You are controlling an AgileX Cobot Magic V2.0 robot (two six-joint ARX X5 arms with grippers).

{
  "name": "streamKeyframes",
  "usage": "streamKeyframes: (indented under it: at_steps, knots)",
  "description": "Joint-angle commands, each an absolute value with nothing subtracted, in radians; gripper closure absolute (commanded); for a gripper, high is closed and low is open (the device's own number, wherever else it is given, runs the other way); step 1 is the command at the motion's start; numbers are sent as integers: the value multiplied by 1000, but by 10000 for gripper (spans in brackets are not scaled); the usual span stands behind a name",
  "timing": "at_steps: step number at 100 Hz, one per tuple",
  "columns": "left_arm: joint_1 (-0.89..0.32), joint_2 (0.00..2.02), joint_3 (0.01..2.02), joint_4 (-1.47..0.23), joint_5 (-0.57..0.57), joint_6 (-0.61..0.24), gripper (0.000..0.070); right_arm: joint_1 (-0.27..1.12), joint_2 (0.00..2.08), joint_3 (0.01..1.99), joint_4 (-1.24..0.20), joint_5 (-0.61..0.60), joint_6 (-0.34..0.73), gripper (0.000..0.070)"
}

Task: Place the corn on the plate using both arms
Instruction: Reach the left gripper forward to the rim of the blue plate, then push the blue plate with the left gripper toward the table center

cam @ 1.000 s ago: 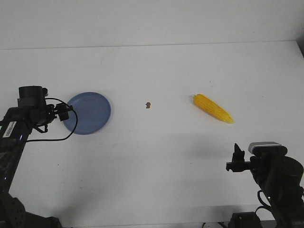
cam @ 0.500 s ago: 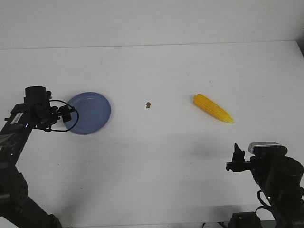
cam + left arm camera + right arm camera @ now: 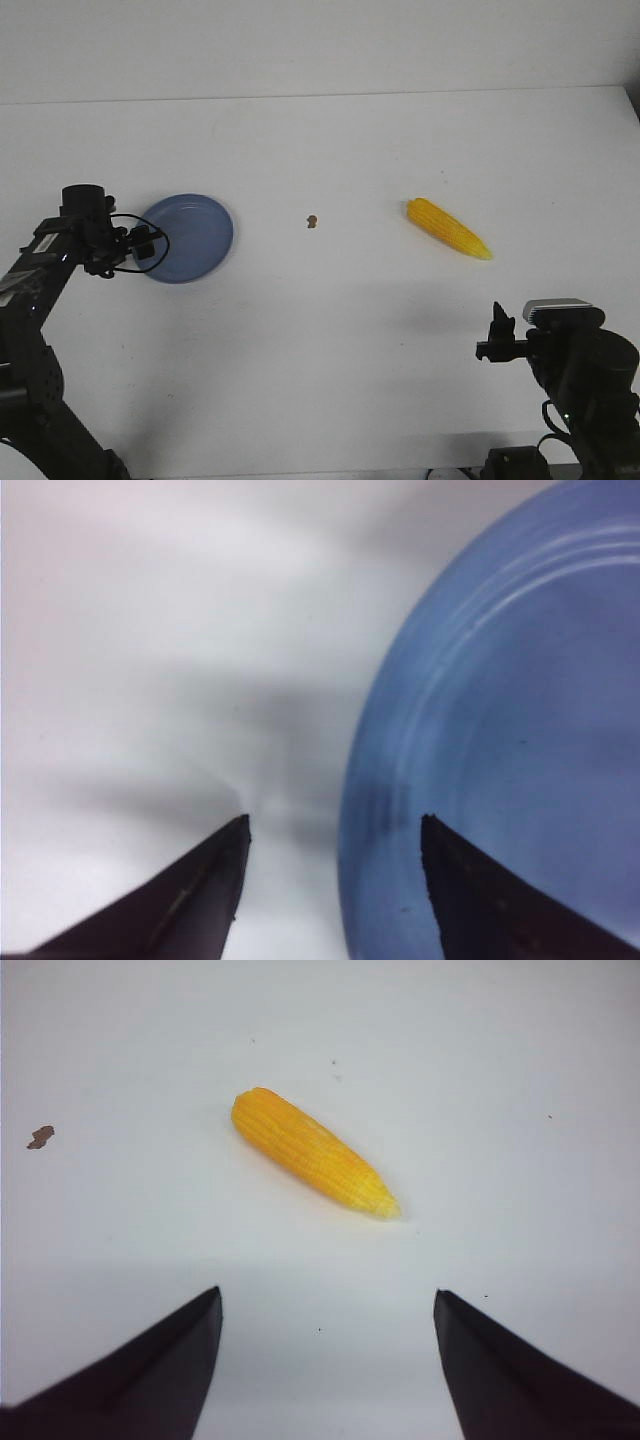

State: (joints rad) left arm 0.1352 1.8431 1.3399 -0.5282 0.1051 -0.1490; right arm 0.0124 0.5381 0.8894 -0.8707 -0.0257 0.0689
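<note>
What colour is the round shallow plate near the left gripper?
The round shallow plate is plain periwinkle blue, seen best in the left wrist view.

A white table [image 3: 330,340] fills the view. A small brown speck [image 3: 312,220] lies on it near the middle, alone.

Front view overlooks the whole table [image 3: 330,330]; wrist views look close, sharing its surface.
</note>
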Motion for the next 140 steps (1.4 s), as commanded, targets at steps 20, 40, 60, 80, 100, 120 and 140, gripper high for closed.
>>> streamKeyframes:
  at_steps: [20,40,60,80,100,120,140]
  knots:
    - [138,1876,1361,-521,165,-162,693,14,544,909,-861,-25,83,252]
    - [138,1856,1362,-526,276,-162,694,14,544,909,-861,-25,83,252]
    - [119,1767,1361,-530,403,-168,693,14,545,909,-860,-25,83,252]
    - [36,1671,1317,-528,471,-187,694,14,545,909,-860,-25,83,252]
    - [-115,1595,1208,-518,502,-200,694,14,545,909,-860,-25,83,252]
    - [-268,1584,1112,-445,523,-237,694,14,545,909,-860,-25,83,252]
    - [-352,1584,1085,-424,521,-249,694,14,545,909,-862,-25,83,252]
